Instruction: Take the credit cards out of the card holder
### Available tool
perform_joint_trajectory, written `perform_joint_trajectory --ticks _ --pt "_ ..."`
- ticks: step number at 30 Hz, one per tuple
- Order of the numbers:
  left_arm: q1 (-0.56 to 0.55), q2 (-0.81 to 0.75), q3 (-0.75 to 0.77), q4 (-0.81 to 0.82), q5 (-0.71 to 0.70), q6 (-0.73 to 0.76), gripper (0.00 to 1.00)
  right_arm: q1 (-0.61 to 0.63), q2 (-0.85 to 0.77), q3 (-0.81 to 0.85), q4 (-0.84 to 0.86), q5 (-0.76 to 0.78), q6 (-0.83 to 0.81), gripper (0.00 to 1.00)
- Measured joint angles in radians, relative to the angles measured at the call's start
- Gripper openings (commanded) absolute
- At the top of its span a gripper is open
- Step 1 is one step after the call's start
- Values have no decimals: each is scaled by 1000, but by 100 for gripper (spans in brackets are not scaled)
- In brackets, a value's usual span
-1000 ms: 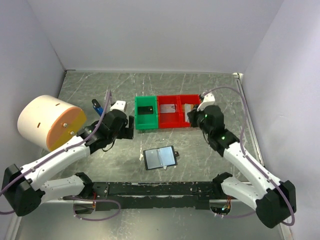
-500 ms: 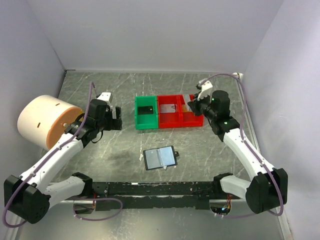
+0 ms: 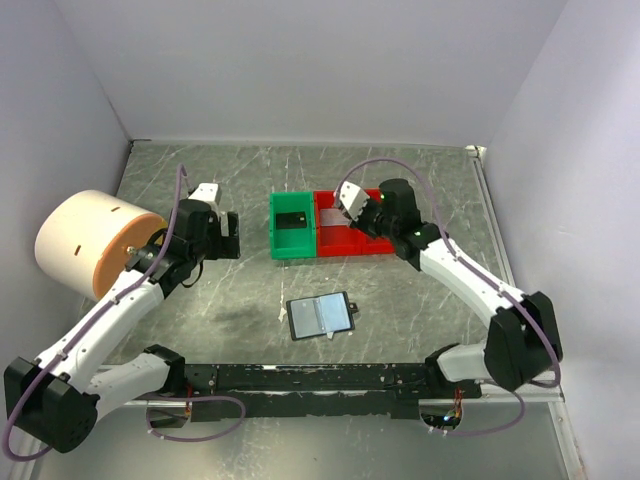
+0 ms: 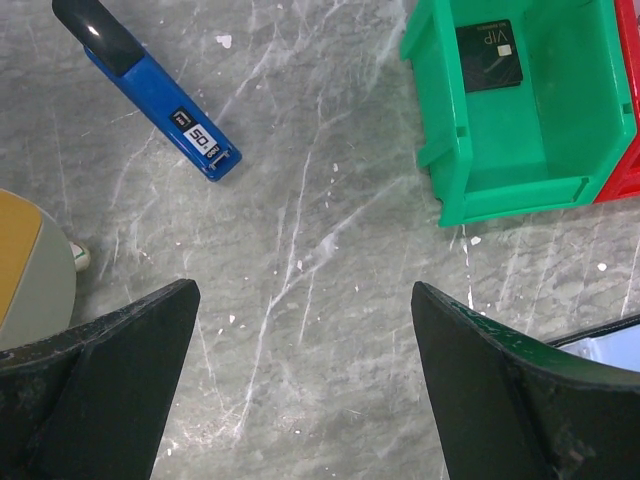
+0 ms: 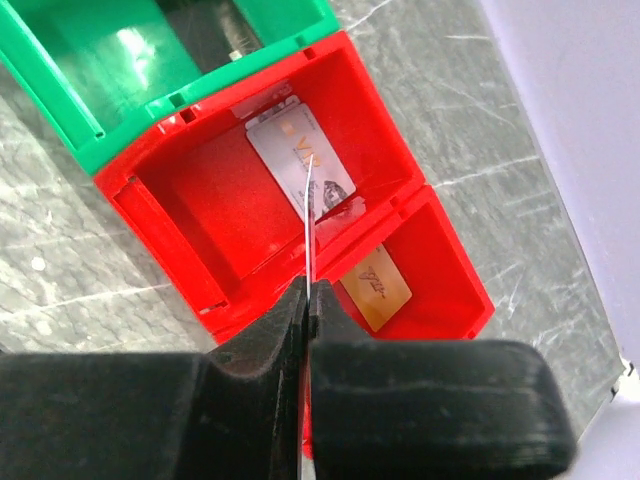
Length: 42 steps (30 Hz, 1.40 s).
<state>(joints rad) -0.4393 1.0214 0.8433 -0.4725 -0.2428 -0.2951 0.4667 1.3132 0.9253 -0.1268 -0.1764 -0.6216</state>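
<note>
Since half a second ago the right claw (image 3: 362, 212) has swung left and now hangs over the middle red bin (image 5: 200, 210). It is pinched tight on a thin card (image 5: 309, 210) that shows only edge-on, so its face is unreadable. The left claw (image 4: 300, 340) has barely shifted and gapes wide with nothing in it. The card holder (image 3: 320, 316) lies open on the worktop (image 3: 400, 320), nearer than the bins, pale sleeves up.

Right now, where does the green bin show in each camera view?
Top external: green bin at centre, beyond the open card holder.
Left wrist: green bin at upper right.
Right wrist: green bin at upper left.
Shared landmark: the red bin joined to its side.
</note>
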Motion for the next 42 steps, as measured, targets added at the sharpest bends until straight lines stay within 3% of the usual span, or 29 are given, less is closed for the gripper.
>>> perform_joint_trajectory --ticks 6,22,42 --pt "0 -3 0 -1 -20 3 100 0 143 95 -36 -50 -114 0" --pt "0 -6 -2 -3 -37 18 100 3 407 225 10 -89 -237 0" --pt "0 -5 -2 -4 -59 26 99 18 595 259 166 34 -346 0"
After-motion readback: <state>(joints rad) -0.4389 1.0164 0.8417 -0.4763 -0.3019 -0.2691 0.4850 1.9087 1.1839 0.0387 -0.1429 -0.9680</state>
